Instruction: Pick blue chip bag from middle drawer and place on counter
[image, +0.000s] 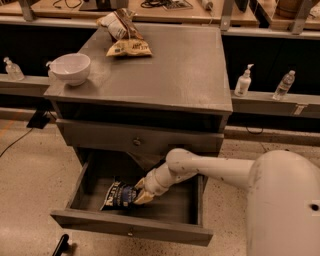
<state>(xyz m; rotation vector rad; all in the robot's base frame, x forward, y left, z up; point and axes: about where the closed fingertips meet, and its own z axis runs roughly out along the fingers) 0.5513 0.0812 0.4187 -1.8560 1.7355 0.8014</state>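
The blue chip bag (117, 194) lies tilted inside the open middle drawer (131, 228), left of centre. My gripper (140, 194) reaches down into the drawer from the right, with its tan fingertips (144, 197) closed on the bag's right edge. The bag looks slightly raised and crumpled at that edge. The counter (175, 65) is the grey cabinet top above the drawer.
On the counter stand a white bowl (70, 68) at the left edge, a tan-yellow bag (129, 48) and a white-and-brown bag (116, 24) at the back. A shut knobbed drawer (136, 142) overhangs the open one. Bottles (243, 81) stand on the ledge at right.
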